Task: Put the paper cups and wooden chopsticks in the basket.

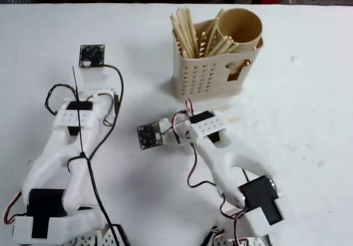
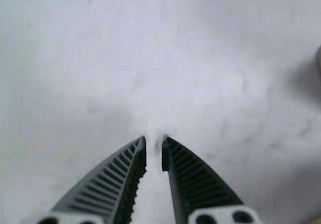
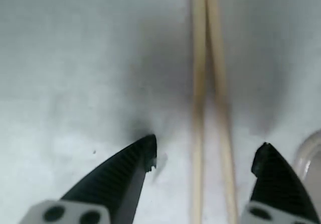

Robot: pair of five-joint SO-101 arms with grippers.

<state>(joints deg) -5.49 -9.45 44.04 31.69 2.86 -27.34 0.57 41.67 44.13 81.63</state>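
Observation:
A cream perforated basket stands at the back of the white table. It holds a bundle of wooden chopsticks and a tan paper cup. One pair of wooden chopsticks lies flat on the table. My right gripper is open just above it, with one black finger on each side of the pair. That arm sits just in front of the basket. The left gripper is shut on nothing and points down at bare table, on the arm at the left.
Black and red cables trail over the table around both arms. The arm bases stand at the front edge. A pale curved edge shows beside the right gripper's finger.

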